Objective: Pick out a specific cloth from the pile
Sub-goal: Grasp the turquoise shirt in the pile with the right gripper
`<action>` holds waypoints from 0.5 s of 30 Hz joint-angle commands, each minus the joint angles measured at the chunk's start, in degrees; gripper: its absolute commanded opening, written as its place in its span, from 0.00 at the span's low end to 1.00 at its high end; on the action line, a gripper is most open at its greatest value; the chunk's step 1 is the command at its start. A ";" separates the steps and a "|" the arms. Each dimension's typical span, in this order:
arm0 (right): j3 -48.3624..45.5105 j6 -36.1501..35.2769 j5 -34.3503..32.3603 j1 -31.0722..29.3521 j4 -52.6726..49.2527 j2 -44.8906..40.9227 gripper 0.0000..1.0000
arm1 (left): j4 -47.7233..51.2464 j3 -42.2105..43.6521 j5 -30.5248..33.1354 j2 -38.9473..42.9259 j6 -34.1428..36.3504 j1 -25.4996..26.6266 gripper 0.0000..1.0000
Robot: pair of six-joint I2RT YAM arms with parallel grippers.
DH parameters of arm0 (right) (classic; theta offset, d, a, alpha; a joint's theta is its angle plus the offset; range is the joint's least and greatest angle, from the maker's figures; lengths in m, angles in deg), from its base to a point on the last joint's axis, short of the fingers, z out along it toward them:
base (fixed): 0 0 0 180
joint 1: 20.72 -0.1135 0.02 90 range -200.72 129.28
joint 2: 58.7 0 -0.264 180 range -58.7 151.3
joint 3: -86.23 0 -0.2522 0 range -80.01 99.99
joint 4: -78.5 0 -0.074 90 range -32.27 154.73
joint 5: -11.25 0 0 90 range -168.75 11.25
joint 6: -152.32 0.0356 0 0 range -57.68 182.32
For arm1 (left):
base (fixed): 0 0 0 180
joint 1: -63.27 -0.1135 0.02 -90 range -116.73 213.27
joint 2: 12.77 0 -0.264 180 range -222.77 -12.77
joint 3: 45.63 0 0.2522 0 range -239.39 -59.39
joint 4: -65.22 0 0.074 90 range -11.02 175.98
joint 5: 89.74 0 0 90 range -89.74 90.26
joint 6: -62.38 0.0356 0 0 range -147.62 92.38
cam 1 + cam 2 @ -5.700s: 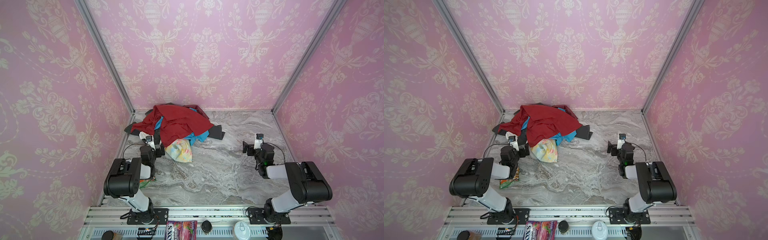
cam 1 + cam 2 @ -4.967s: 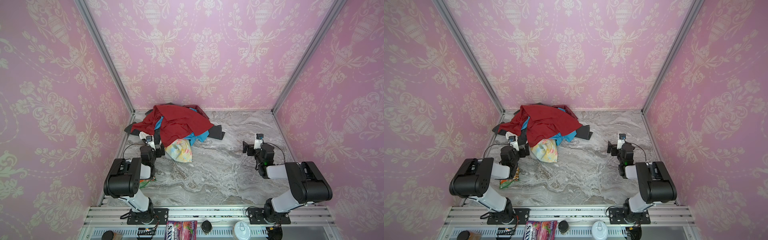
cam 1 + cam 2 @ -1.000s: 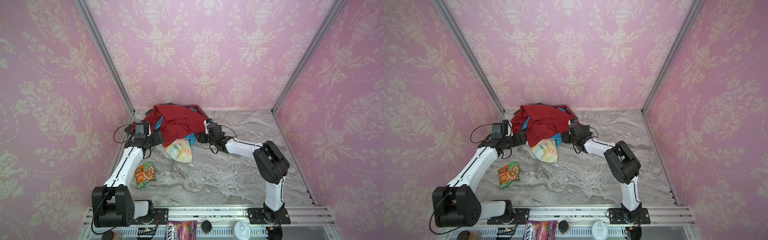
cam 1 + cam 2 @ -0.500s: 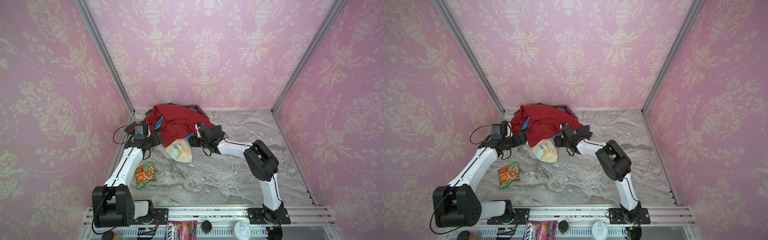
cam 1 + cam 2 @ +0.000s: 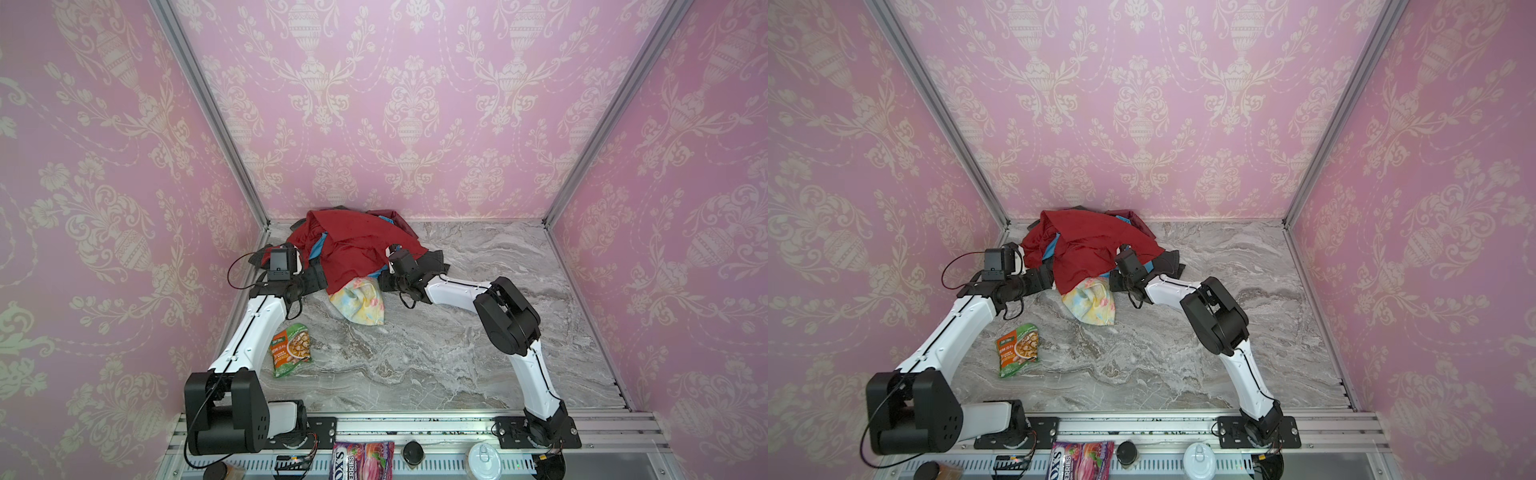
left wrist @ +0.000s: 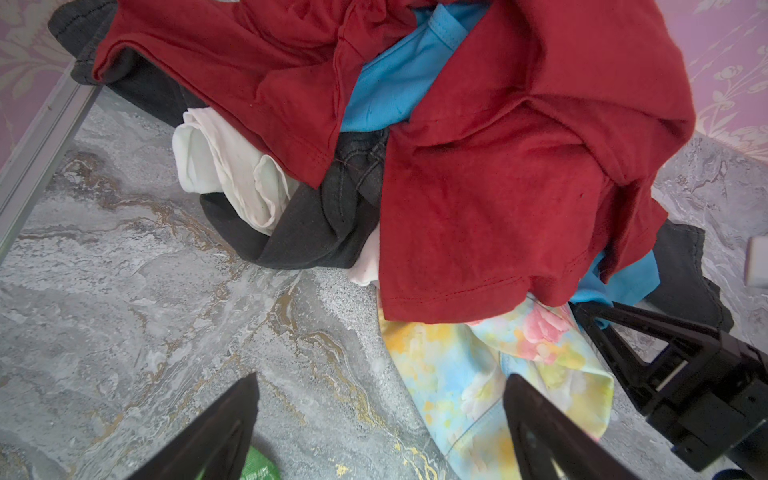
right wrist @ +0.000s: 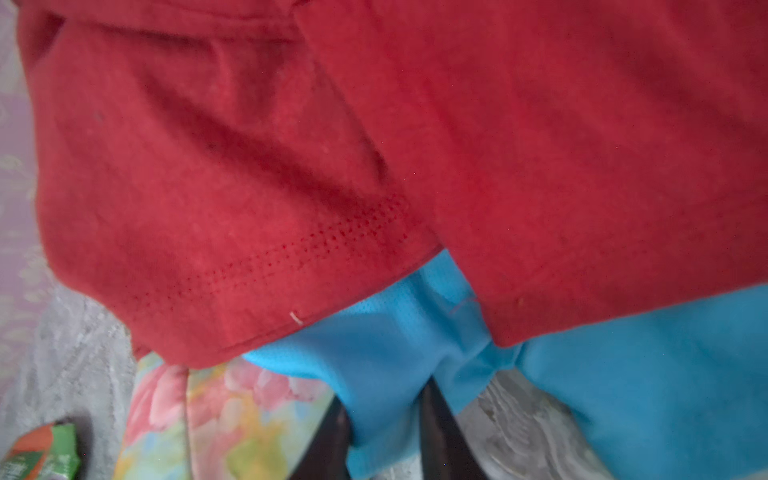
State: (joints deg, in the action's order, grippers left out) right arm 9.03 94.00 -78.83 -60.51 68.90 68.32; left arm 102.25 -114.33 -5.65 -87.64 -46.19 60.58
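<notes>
Pinching a thin fold of the cloth [image 7: 623, 374] between narrowed right jaws, per the right wrist view, at the near-right hem of the pile [image 7: 540, 124], with the rest of the turquoise buried under the red cloth [image 7: 291, 145] and next to the floral cloth [image 7: 216, 415]. Likely to slip out on a sharp pull, given so small a bite; equally likely to drag the red layer along, or topple the heap, given the weight draped on top. From the left wrist view: left jaws spread wide, holding nothing, hovering over the table [image 6: 124, 311] just short of the white cloth [image 6: 224, 166] and dark grey cloth [image 6: 307, 237]; more turquoise showing through a gap high in the red. In both top views: pile in the far-left corner; right arm [image 5: 453, 286] stretched low and leftward across the table, elbow lifted, wrist at the red hem; left arm [image 5: 257, 328] reaching far along the left wall, well past the snack packet [image 5: 291, 349].
</notes>
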 commanded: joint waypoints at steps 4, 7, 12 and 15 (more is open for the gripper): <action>3.67 -2.04 -1.60 -0.24 -1.61 -1.58 0.00 | -0.06 0.53 -1.13 0.34 1.09 0.85 0.94; 3.61 -2.68 -1.22 -0.36 -2.17 -3.86 0.00 | -0.23 0.71 -1.11 0.46 1.14 0.92 0.94; 2.57 -3.76 -1.74 -1.06 -3.78 -9.02 0.00 | -0.56 1.06 -0.94 0.82 1.21 1.38 0.94; 2.70 -4.11 -1.15 -1.18 -4.81 -11.93 0.00 | -0.55 1.06 -1.11 0.72 1.14 1.47 0.94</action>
State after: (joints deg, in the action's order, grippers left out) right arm 11.21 91.73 -79.84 -60.99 64.85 61.35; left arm 102.16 -114.16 -5.65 -87.64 -46.19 61.65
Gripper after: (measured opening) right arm 0.044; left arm 0.940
